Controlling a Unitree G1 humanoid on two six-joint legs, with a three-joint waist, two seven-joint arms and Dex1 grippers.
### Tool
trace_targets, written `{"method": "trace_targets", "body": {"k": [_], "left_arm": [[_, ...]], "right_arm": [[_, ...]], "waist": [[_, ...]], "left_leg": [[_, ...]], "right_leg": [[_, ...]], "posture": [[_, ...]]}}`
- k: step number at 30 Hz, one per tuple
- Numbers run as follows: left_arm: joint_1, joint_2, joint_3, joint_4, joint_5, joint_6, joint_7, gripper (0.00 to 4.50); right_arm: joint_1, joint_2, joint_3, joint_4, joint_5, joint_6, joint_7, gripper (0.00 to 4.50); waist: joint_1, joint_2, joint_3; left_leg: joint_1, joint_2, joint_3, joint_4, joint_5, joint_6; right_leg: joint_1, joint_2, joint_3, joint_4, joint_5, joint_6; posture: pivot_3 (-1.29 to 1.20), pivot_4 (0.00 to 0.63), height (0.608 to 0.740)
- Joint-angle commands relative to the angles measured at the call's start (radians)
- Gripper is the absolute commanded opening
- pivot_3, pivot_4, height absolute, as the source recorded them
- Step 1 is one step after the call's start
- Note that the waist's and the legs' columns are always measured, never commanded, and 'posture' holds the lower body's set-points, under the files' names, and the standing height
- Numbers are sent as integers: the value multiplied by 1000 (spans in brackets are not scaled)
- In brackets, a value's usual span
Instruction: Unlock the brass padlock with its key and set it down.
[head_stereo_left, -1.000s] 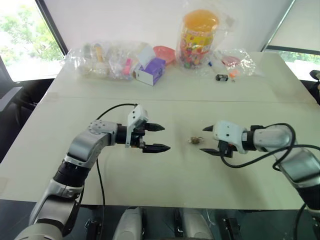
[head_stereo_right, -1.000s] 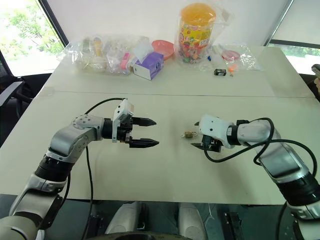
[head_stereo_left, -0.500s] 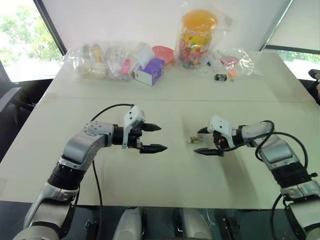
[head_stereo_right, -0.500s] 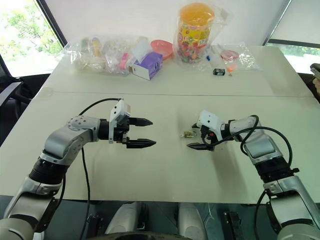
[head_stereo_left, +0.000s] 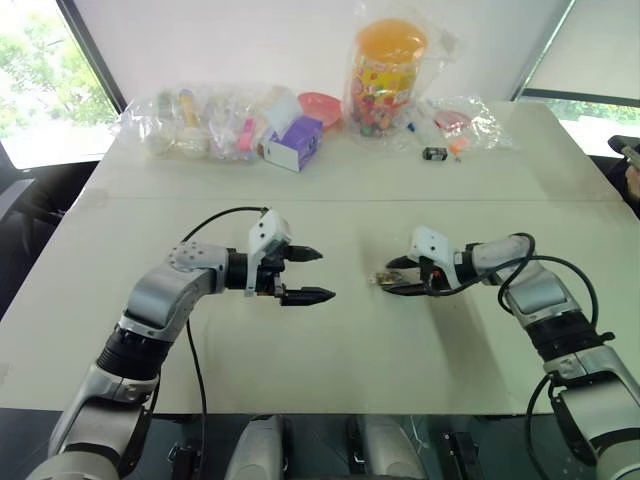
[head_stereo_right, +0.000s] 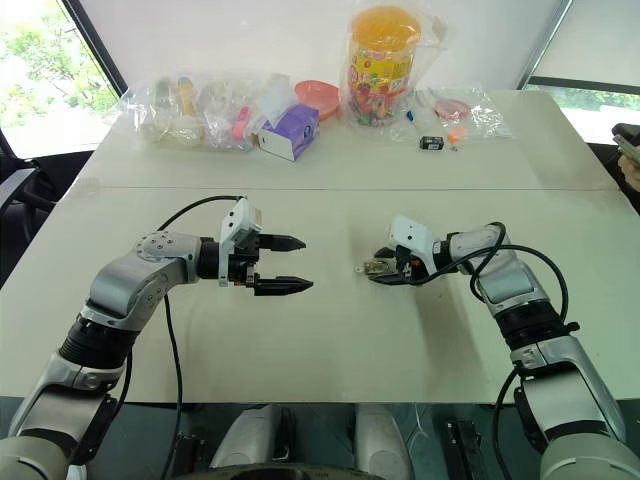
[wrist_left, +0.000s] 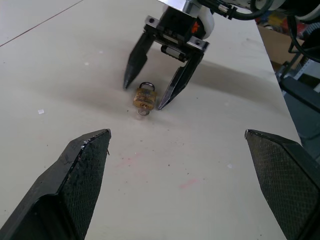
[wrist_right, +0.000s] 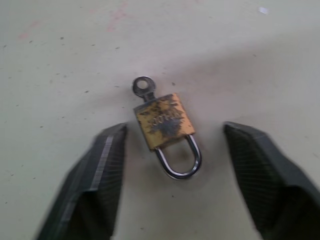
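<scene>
The brass padlock lies flat on the cream table, its silvery loop toward my right wrist. Its small key sticks out of the end opposite the loop. My right gripper is low over the table with a black finger on each side of the padlock. Its fingers are apart, with a gap to the lock on both sides. My left gripper hovers open to the left of the padlock, pointing at it, and nothing is between its fingertips.
At the table's far edge stand a jar of sweets, a purple and white box, a red bowl, clear plastic bags and a small black-and-orange item. A seam crosses the table behind the arms.
My right gripper has come down and forward over the padlock, and its fingers have narrowed around it. The left arm has stayed where it was.
</scene>
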Motion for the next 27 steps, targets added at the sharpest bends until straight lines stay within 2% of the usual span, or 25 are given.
{"method": "trace_targets", "body": {"k": [1, 5, 9, 15, 20, 26, 27], "left_arm": [[-12, -3, 18, -33, -12, -1, 4, 4500], [-14, -10, 34, -13, -37, 28, 8, 4500], [-42, -21, 50, 18, -72, 75, -6, 4500], [-110, -56, 54, 64, -89, 84, -17, 4500], [-143, -65, 28, 96, -62, 37, -54, 4500], [-151, -70, 20, 120, -37, -14, -83, 4500], [-151, -70, 17, 122, -29, -27, -88, 3918]], "right_arm": [[18, -1, 15, 0, -40, 5, -11, 667], [55, -34, 37, -131, -122, -63, -62, 656], [122, -53, -22, -394, -235, -207, -235, 656], [224, -52, -68, -678, -350, -309, -382, 656], [275, -47, -82, -777, -403, -287, -427, 656], [275, -51, -80, -785, -409, -266, -426, 656], [273, -52, -80, -788, -410, -264, -424, 656]], "waist": [[0, 0, 0], [0, 0, 0], [1, 0, 0], [4, 0, 0], [2, 0, 0], [1, 0, 0], [1, 0, 0]], "left_leg": [[0, 0, 0, 0, 0, 0], [1, 0, 0, 0, 0, 0], [0, 0, 0, 0, 0, 0], [-1, -1, 1, 0, 0, -1], [-1, -2, 1, 0, 0, -1], [-1, -1, 1, 0, 0, -1], [-1, -1, 1, 0, 0, -1]], "right_leg": [[0, 0, 0, 0, 0, 0], [0, 0, 0, 1, 0, 0], [-1, 0, 0, 2, 0, 0], [-3, 0, 1, 3, 0, 0], [-3, 1, 1, 3, 0, 0], [-3, 2, 1, 3, 0, 0], [-3, 2, 1, 3, 0, 0]], "posture": [[0, 150, 735], [0, 150, 735], [0, 150, 735], [0, 150, 735], [0, 150, 735], [0, 150, 735], [0, 150, 735]]}}
